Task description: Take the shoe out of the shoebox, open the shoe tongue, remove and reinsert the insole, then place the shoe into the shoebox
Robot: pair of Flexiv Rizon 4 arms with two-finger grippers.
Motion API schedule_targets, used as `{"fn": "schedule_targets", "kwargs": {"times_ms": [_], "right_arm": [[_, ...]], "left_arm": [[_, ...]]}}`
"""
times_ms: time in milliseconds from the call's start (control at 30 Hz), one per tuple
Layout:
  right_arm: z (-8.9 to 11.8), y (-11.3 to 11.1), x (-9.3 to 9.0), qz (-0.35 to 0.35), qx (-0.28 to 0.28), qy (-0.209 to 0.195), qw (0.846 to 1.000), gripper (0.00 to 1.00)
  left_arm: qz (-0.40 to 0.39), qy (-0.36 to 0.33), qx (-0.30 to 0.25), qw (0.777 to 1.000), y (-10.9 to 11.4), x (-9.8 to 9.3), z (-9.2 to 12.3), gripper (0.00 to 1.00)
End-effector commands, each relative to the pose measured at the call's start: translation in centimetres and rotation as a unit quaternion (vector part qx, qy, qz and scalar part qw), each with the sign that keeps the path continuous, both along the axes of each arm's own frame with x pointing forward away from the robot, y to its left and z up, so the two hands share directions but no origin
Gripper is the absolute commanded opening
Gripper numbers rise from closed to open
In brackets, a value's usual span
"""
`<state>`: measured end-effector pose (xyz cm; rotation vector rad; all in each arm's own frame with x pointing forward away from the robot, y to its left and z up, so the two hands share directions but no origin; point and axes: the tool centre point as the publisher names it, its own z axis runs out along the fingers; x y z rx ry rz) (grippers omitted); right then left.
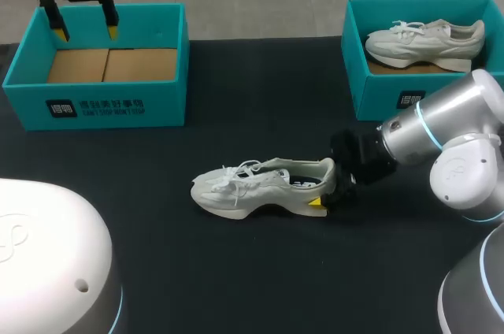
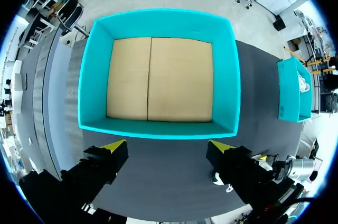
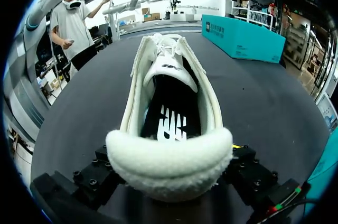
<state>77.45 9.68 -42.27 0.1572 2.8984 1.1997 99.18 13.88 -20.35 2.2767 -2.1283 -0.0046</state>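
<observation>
A white sneaker (image 1: 252,188) stands upright on the black table, toe to the left, its tongue up and a black insole (image 3: 166,121) showing inside. My right gripper (image 1: 327,190) is at its heel, one finger on each side, shut on the padded heel collar (image 3: 169,166). My left gripper (image 1: 83,28) hangs open and holds nothing above the front rim of the teal shoebox (image 1: 94,105) at the far left. That shoebox (image 2: 158,129) is seen from above ahead of the left gripper (image 2: 169,147), with only brown cardboard on its floor.
A second teal shoebox (image 1: 356,90) at the far right holds another white sneaker (image 1: 425,41). Black table surface lies between the two boxes and in front of the shoe.
</observation>
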Motion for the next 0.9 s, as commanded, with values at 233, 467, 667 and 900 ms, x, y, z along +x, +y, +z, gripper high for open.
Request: {"fn": "schedule_targets", "kwargs": {"times_ms": [233, 467, 667, 900], "right_arm": [[-0.5, 0.0, -0.2, -0.001, -0.002, -0.001, 1.0, 0.0], [-0.5, 0.0, -0.2, -0.001, -0.002, -0.001, 1.0, 0.0], [-0.5, 0.0, -0.2, -0.001, -0.002, -0.001, 1.0, 0.0], [-0.5, 0.0, -0.2, -0.001, -0.002, -0.001, 1.0, 0.0]], "left_arm": [[0.044, 0.0, 0.005, 0.999, -5.3, -3.5, -1.3, 1.0], [0.03, 0.002, -0.003, 1.0, -9.0, -5.3, -0.8, 1.0], [0.005, 0.001, -0.008, 1.0, -11.9, -6.8, -0.3, 1.0], [0.005, 0.001, -0.008, 1.0, -11.9, -6.8, -0.3, 1.0]]}}
